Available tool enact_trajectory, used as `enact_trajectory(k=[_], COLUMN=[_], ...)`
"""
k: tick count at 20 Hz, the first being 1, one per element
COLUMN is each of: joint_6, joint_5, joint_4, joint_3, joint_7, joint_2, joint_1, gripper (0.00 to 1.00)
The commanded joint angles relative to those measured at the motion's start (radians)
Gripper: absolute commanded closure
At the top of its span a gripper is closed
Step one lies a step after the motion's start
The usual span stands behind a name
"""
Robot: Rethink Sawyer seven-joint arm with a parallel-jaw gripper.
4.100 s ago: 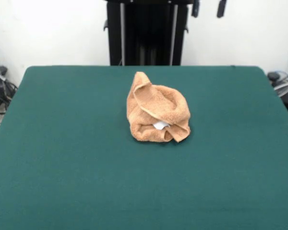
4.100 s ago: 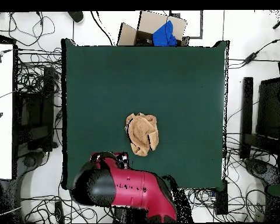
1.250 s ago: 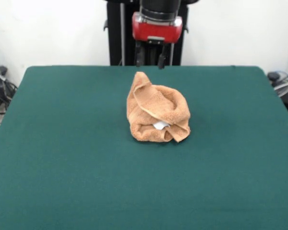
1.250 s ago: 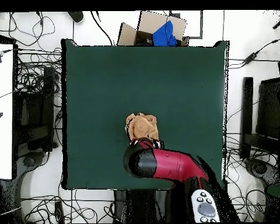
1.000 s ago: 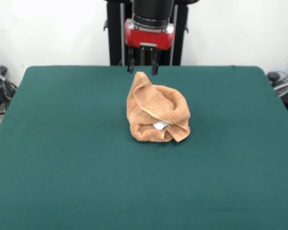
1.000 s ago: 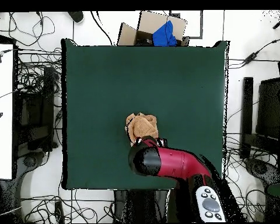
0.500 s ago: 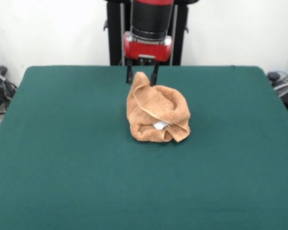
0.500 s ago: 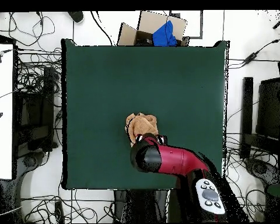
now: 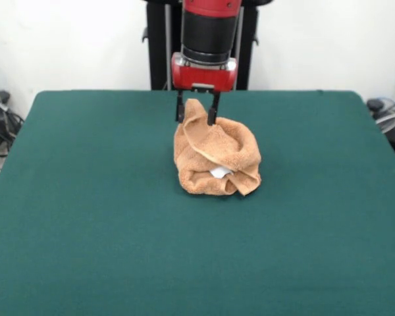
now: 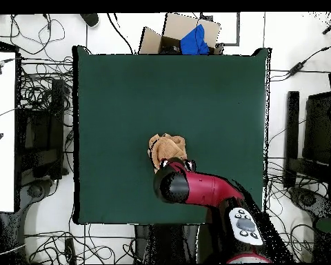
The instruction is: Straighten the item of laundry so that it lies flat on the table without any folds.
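Note:
The item of laundry (image 9: 215, 155) is a light orange-brown towel, crumpled into a lump near the middle of the green table (image 9: 85, 217), with a small white tag showing low at its front. One corner of it sticks up at the far side. My gripper (image 9: 195, 115) is open and straddles that raised corner, one black finger on each side. In the overhead view the red arm covers the gripper and the near part of the laundry (image 10: 169, 147).
A cardboard box with a blue cloth (image 10: 192, 38) sits beyond the table's far edge in the overhead view. Cables and black equipment lie on the floor on both sides of the table (image 10: 216, 96).
The arm swung in over the table and the gripper came down, from above the towel's far side to around its raised corner. The towel has not moved.

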Motion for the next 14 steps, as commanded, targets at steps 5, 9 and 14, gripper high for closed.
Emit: enact_trajectory(k=[5, 9, 14], joint_6=[-0.041, -0.045, -0.005], joint_5=[-0.035, -0.034, -0.025], joint_4=[-0.025, -0.016, -0.019], joint_3=[0.065, 0.08, 0.066], joint_7=[0.116, 0.115, 0.112], joint_2=[0.029, 0.028, 0.019], joint_1=[0.012, -0.005, 0.009], gripper=[0.0, 1.0, 1.0])
